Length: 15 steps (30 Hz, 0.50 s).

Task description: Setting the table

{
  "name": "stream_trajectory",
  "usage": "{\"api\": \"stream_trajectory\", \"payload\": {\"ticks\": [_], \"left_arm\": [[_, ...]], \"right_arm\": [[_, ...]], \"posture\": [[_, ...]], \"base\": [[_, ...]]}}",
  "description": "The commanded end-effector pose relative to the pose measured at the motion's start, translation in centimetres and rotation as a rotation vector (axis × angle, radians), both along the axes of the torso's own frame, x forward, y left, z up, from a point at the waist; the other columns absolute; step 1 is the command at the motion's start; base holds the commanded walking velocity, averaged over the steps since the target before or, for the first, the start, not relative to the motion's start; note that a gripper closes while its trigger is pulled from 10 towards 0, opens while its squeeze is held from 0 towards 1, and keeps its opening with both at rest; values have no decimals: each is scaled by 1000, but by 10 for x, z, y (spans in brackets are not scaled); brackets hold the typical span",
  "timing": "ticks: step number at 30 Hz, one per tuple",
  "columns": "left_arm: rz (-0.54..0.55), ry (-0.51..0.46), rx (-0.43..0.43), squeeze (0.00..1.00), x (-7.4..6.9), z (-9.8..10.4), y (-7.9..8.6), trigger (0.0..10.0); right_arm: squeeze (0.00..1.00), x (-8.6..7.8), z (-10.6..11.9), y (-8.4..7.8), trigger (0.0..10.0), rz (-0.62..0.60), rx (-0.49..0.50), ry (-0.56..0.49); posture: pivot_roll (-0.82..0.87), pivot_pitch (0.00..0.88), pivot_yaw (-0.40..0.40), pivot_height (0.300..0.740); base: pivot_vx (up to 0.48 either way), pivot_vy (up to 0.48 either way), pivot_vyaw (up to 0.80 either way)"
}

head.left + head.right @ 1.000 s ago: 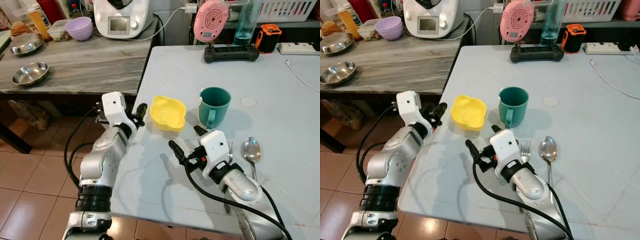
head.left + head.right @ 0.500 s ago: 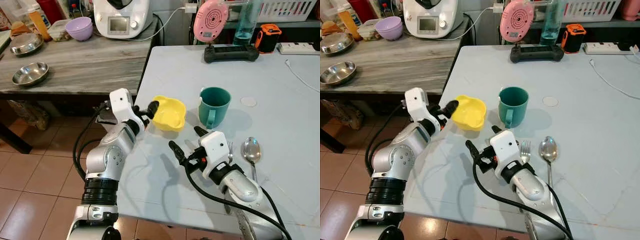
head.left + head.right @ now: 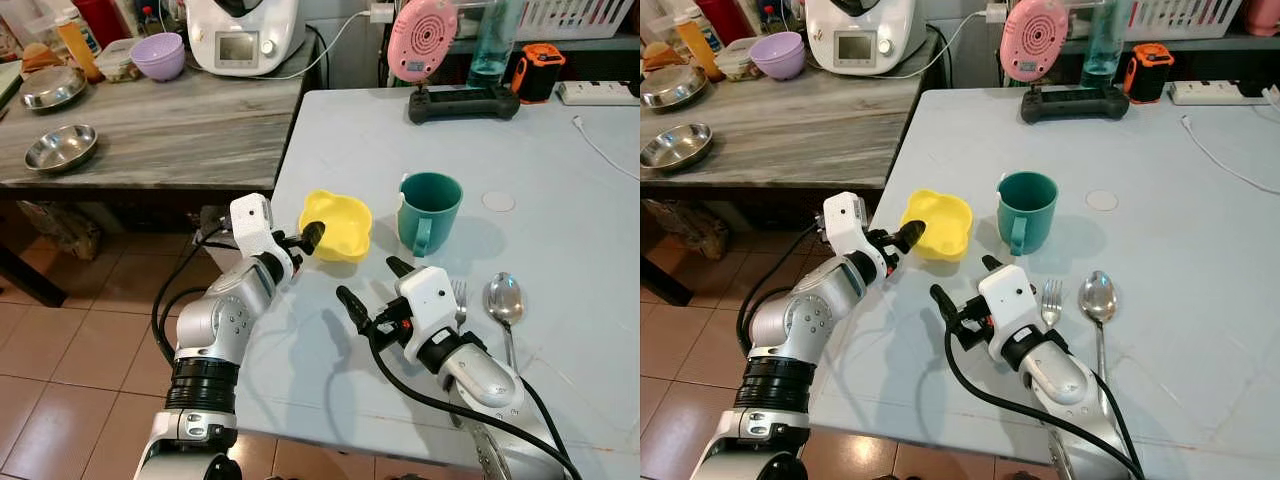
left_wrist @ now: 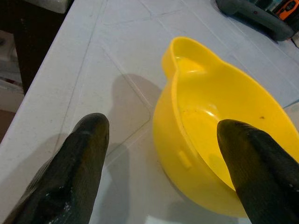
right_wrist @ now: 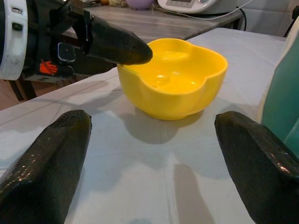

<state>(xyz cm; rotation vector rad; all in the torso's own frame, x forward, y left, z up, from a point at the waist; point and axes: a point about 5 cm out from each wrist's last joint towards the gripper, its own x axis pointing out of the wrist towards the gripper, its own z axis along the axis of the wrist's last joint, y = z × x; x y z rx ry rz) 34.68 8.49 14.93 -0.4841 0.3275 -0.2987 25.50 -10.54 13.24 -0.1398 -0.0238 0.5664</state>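
While my left gripper [image 3: 312, 236] straddles the near rim of the yellow bowl [image 3: 337, 224], its jaws stand released: one finger reaches over the rim into the bowl and the other sits outside the wall, as the left wrist view shows, and I cannot tell whether either one touches the plastic. That bowl rests on the pale grey table [image 3: 560, 180] just left of centre in the left eye view, close to the table's left edge. Just beside it to the right stands the teal mug [image 3: 429, 211], its handle turned toward the lower edge of the frame. My right gripper [image 3: 368, 283] lies low over the table below the bowl and the mug, its jaws spread wide and holding nothing; in the right wrist view the bowl sits between its two fingers but well ahead of them. At the lower right of the frame, a fork [image 3: 460, 293] and a spoon [image 3: 502, 301] lie side by side on the table, the fork partly hidden behind my right wrist. Across the upper left runs a wooden counter [image 3: 180, 130] with two steel bowls [image 3: 60, 146] and a purple bowl [image 3: 158, 55].
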Motion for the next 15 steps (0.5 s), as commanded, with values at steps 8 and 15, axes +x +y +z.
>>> {"api": "stream_trajectory", "payload": {"ticks": [8,15], "left_arm": [[38,31,61,0,4,-5,11,2824],[18,63,31,0,3,-7,7,0]], "right_arm": [[0,-3,5,5,10000,15,12,-21],[0,-3,4,6,10000,18,13,-18]], "posture": [[-153,121,146,740],[-148,118,146,740]], "base": [[0,0,0],[0,0,0]]}}
